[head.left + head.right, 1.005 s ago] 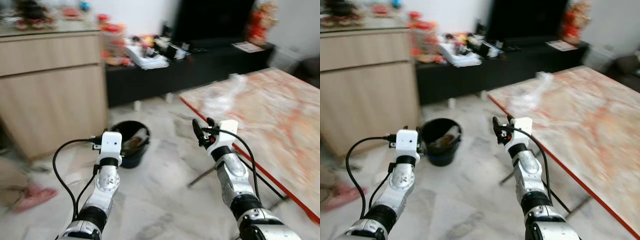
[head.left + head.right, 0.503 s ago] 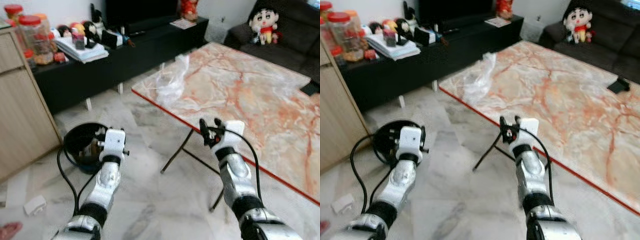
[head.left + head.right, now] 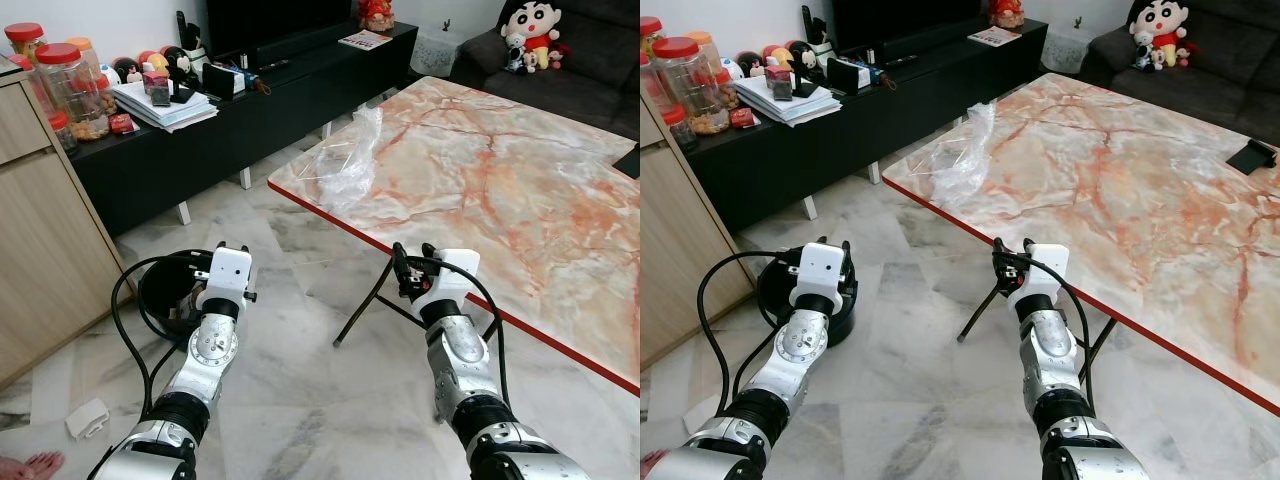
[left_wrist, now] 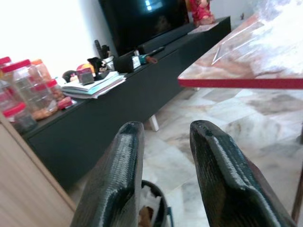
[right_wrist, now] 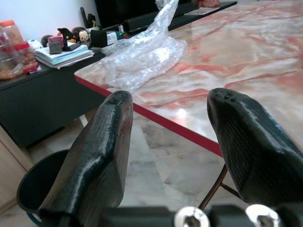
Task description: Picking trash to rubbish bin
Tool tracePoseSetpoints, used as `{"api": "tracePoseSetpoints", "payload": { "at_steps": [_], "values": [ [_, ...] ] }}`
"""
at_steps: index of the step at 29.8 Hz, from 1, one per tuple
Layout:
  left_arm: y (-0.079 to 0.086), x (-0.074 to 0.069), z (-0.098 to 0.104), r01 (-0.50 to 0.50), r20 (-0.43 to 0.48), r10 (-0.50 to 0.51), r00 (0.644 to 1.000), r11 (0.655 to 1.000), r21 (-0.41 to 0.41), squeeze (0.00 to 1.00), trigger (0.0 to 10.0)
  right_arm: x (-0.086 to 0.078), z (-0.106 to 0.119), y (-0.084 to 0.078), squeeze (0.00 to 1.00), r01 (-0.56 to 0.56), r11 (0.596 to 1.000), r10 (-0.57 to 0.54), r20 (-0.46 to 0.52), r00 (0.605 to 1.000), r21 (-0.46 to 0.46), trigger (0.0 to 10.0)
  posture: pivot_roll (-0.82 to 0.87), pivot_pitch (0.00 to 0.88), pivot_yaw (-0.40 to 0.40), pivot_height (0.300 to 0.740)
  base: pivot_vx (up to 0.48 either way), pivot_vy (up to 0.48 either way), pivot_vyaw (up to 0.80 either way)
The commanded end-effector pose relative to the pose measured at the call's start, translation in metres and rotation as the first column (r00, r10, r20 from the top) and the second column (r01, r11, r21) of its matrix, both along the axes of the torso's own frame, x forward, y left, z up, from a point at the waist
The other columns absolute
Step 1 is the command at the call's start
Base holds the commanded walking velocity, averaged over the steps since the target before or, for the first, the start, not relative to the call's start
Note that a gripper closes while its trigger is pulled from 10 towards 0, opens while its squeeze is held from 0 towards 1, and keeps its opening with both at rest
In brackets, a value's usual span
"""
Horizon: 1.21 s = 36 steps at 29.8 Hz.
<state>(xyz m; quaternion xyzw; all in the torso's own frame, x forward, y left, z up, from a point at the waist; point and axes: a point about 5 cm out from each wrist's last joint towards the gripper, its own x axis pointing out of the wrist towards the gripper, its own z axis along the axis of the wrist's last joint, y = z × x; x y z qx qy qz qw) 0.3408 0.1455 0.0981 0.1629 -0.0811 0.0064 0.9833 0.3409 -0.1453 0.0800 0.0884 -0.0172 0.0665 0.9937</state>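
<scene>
Two grippers: both raised in front of the robot over a pale marble-tile floor (image 3: 300, 400), neither carrying anything.
Left gripper (image 4: 163, 137): its two black fingers stand parted with a clear gap and nothing between them, held above the round black plastic rubbish bin (image 3: 165, 290).
Right gripper (image 5: 177, 118): its fingers (image 5: 102, 156) are spread wide and hold nothing, hovering just short of the red-trimmed edge of the table, pointed toward the bag.
Trash: a crumpled clear plastic bag (image 3: 350, 165) lies on the near corner of the orange-veined marble-top table (image 3: 520, 190), close to the edge, well apart from both grippers.
Bin: stands on the floor beside the light wooden cabinet (image 3: 45, 230), partly hidden behind the left wrist; some scraps can be made out inside.
Backdrop: a long black low TV console (image 3: 250, 110) carries a stack of papers (image 3: 165, 100) and red-lidded clear jars (image 3: 72, 85).
Far side: a cartoon-boy plush doll (image 3: 525, 30) sits on a dark sofa (image 3: 590, 70).
Floor: a small white scrap (image 3: 88, 418) lies near the cabinet.
</scene>
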Motion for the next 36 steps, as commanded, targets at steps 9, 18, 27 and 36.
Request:
{"api": "tracePoseSetpoints", "payload": {
  "at_steps": [9,18,27,36],
  "values": [
    [0.006,0.0064,0.0096,-0.007,0.013,0.005,1.0,0.995,0.1,0.0,10.0,0.0022,0.0029,0.0025,0.0,0.015,1.0,-0.015,0.011,1.0,0.014,10.0,0.23,0.0,-0.03,0.74,0.0,0.0,-0.8],
    [0.0033,0.0067,0.0095,-0.012,0.011,0.011,1.0,0.995,0.1,0.0,10.0,0.002,0.0045,0.0023,0.0,0.007,1.0,-0.008,0.027,1.0,0.016,10.0,0.23,0.0,-0.036,0.74,0.0,-0.25,-0.18],
    [0.0036,0.0055,0.0091,-0.019,0.016,0.018,1.0,0.997,0.068,0.0,10.0,0.004,0.008,0.003,0.0,0.001,1.0,-0.002,0.039,0.999,0.019,10.0,0.23,0.0,-0.042,0.74,0.0,-0.19,0.0],
    [0.0015,0.0048,0.0087,-0.019,0.022,0.017,1.0,0.998,0.06,0.0,10.0,0.0049,0.0085,0.0024,0.0,-0.008,1.0,0.008,0.035,0.999,0.006,10.0,0.23,0.0,-0.055,0.74,0.0,0.0,-0.7]
  ]
}}
